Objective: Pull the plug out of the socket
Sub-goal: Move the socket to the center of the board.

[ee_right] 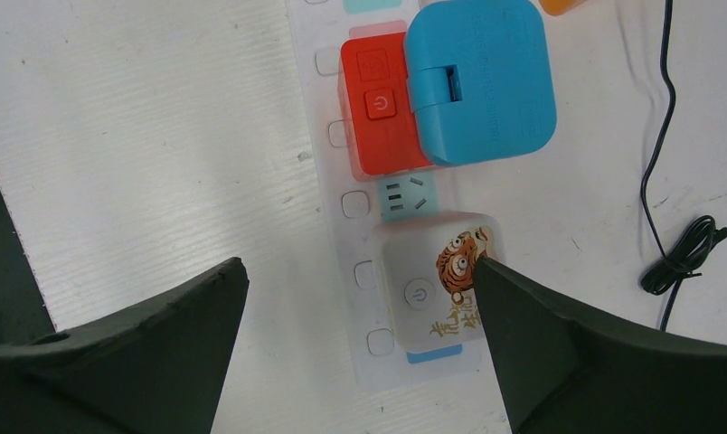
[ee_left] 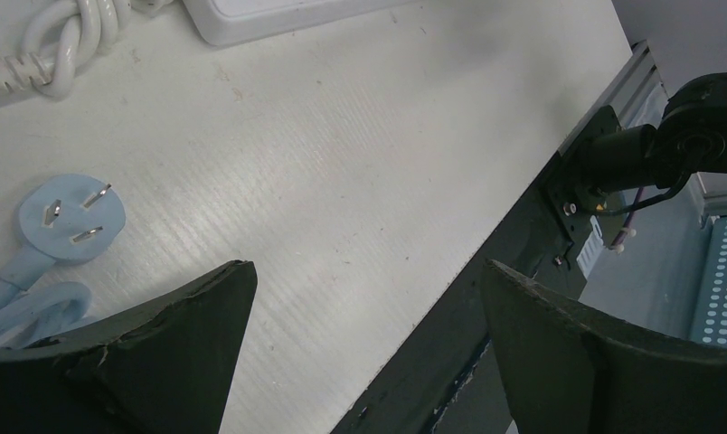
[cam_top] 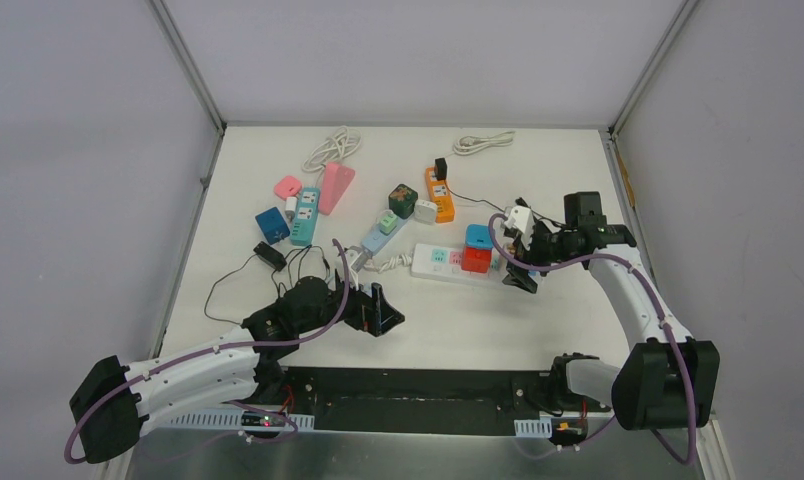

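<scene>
Over the white power strip (ee_right: 398, 199), R arm: right gripper (ee_right: 358, 271) spread wide, holding nothing. Tiger-print adapter (ee_right: 428, 289) sits plugged into the strip near its end, between the fingers. One fingertip looks to be at its edge, but contact can't be confirmed from this angle. Red adapter (ee_right: 378, 108) and blue adapter (ee_right: 482, 81) are seated further along the same strip.

Left gripper (ee_left: 367, 271) also spread and empty, low over the table near the front edge. Loose light-blue plug (ee_left: 70, 217) lies beside it, pins up.

Handling (est.): adapter is a rigid, light plastic cube w/ glossy sides, prob. slippery. Take it on two opposite flat faces, low down, and pull straight along the pins. Strip is light and may lift w/ it unless pinned.
</scene>
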### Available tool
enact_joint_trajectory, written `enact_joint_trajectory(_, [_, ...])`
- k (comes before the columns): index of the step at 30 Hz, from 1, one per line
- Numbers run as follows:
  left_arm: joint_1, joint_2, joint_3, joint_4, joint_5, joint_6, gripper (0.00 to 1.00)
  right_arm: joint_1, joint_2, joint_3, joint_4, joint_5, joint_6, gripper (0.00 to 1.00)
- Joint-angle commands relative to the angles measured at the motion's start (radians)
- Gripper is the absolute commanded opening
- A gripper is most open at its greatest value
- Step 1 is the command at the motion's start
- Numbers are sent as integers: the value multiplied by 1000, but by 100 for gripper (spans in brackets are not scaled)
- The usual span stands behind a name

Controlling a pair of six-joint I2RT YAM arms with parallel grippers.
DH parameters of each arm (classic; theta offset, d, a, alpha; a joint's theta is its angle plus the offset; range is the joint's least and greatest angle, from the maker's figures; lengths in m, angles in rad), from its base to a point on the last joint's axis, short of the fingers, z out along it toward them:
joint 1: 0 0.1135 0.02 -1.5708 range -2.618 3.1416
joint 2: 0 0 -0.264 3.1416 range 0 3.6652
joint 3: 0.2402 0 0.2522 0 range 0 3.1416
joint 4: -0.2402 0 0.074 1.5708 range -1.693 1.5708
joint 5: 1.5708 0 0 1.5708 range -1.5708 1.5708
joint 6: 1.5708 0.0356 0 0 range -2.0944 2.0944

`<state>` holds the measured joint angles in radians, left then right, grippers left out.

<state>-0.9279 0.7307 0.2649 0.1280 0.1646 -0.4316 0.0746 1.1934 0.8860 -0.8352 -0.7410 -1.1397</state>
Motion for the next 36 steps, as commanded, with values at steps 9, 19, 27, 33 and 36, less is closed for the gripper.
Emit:
enact_joint_trajectory(9, [5, -2, 6, 62, 33, 9, 99, 4, -25, 5, -12, -41, -48, 100])
enact_joint_trajectory(19, [5, 0, 7, 139, 75, 97, 99, 4, -34, 30, -60, -35, -99, 100])
enact_joint_trajectory(27, [5, 30, -12, 275, 118, 186, 99, 5, -41, 56, -132, -34, -160, 100])
enact_joint_trajectory(33, [5, 54, -27, 326, 123, 203, 99, 4, -45, 78, -157, -41, -168, 100])
enact_joint_trajectory(36, [5, 54, -30, 334, 122, 207, 99, 3, -31, 91, -165, -36, -177, 100])
